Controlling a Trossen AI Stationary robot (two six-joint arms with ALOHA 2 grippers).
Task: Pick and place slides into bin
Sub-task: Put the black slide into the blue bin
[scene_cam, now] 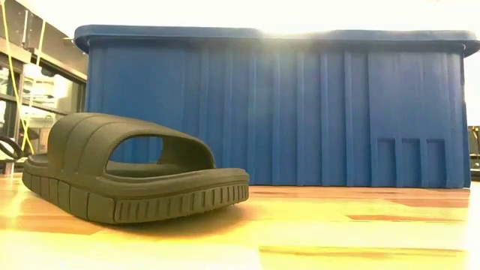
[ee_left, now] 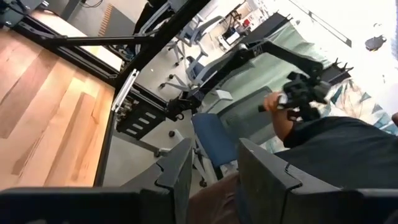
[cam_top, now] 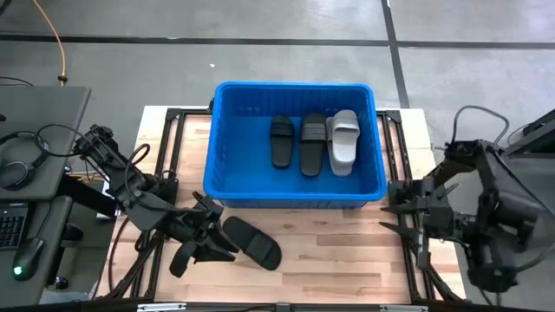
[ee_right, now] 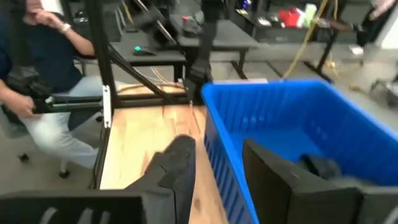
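The blue bin [cam_top: 295, 195] stands at the table's far middle and holds four slides: two black [cam_top: 282, 141] [cam_top: 313, 144] and two light grey [cam_top: 343, 140], the light ones overlapping. A fifth slide, black [cam_top: 253, 243], lies sole down on the wood in front of the bin's near left corner; the low view shows it [scene_cam: 127, 176] before the bin's wall [scene_cam: 277, 105]. My left gripper [cam_top: 208, 241] hangs only a little open just left of that slide, with nothing between its fingers [ee_left: 214, 180]. My right gripper [cam_top: 401, 217] is only a little open beside the bin's near right corner, also holding nothing [ee_right: 217, 180].
Bare wood [cam_top: 347, 251] lies between the loose slide and my right gripper. Black frame rails [cam_top: 169, 156] run along the table's sides. A desk with headphones [cam_top: 22, 156] stands left of the table. A seated person [ee_left: 323, 143] shows beyond the table.
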